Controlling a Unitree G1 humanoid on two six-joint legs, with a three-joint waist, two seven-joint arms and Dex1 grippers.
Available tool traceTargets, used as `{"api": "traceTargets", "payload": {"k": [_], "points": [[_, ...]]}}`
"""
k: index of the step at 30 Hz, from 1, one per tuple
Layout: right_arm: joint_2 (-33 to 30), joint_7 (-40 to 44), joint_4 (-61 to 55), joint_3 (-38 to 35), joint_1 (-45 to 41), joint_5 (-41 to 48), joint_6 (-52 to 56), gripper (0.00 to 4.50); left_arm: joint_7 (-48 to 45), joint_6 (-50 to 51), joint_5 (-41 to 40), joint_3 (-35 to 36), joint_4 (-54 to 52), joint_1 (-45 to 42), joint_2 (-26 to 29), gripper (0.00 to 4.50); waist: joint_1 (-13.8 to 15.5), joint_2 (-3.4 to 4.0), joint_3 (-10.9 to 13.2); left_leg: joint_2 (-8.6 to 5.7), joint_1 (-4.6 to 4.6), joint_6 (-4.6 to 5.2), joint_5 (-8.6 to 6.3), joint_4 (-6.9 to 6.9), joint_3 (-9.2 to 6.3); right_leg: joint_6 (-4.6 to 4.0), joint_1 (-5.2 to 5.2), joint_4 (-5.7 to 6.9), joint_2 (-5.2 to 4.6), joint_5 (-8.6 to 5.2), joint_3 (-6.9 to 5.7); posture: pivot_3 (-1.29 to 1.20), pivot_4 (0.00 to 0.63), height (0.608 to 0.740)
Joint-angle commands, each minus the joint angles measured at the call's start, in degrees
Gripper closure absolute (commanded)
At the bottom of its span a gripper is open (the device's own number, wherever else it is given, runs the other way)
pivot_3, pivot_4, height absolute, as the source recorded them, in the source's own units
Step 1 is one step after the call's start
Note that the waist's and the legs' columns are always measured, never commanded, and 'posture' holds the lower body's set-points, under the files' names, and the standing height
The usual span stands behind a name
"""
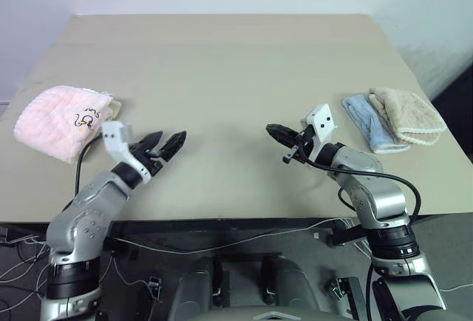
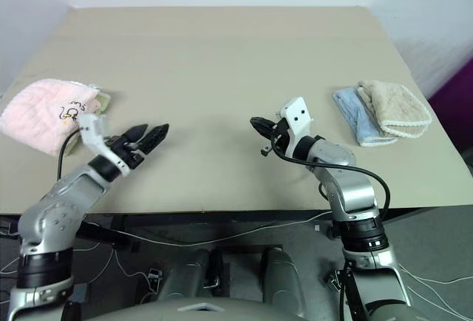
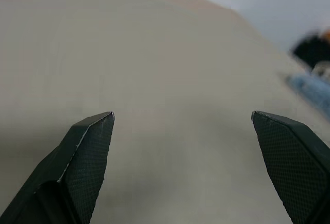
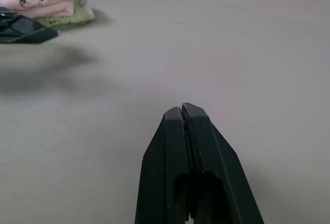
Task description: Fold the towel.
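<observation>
The left gripper (image 1: 169,143) hangs over bare tabletop, black fingers spread wide, holding nothing. The right gripper (image 1: 274,132) hovers opposite, fingers pressed shut and empty. Out at the left edge of the beige table (image 1: 222,62) lies the pale pink soft towel with its cartoon print (image 1: 63,120), already bundled up atop a light green cloth (image 4: 72,17). The fold looks finished; any next move likely just means pulling the arms clear.

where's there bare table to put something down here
The widest bare stretch is the far half of the table, beyond both grippers. The middle strip between the left gripper and right gripper is also free. It is crowded at the left edge, where the pink towel lies on a green towel, and at the right edge by the blue cloth and beige cloth.
</observation>
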Motion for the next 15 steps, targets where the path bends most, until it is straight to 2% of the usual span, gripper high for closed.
{"api": "traceTargets", "payload": {"k": [1,7,8,15], "points": [[1.3,-3.0,-1.3,-1.9,-1.1,-0.3,-1.3,4.5,-4.4,-9.6,10.6,-5.5,4.9,-2.8,1.0,0.03,0.0,0.01,0.0,-0.01,0.0,0.0,0.0,0.0,0.03,0.02,0.0,0.0,0.03,0.01,-0.01,0.0,0.15,0.74],[2.2,-5.5,-0.3,-1.9,0.4,-1.3,-3.1,4.5,-6.1,-17.1,16.3,-5.7,13.8,-5.2,-1.1,0.03,0.0,0.01,0.0,0.0,-0.26,0.13,0.13,0.03,0.04,0.06,-0.26,0.03,0.02,0.03,0.0,0.0,0.15,0.74],[2.5,-6.0,-0.6,-1.9,0.6,-1.2,-3.2,4.5,-6.5,-17.7,16.7,-5.4,14.6,-5.5,-1.2,0.03,0.0,0.01,0.0,0.0,-0.26,-0.1,0.28,0.04,0.05,0.06,-0.26,0.04,0.05,0.03,-0.01,0.0,0.15,0.74],[3.4,-7.2,0.2,-2.2,1.1,-1.2,-4.5,4.5,-7.5,-19.0,18.1,-4.4,17.4,-7.5,-2.1,0.03,0.1,0.0,0.0,-0.02,-0.29,-0.06,0.29,0.13,0.03,0.09,-0.21,0.06,0.08,0.04,-0.04,0.0,0.15,0.74]]}}
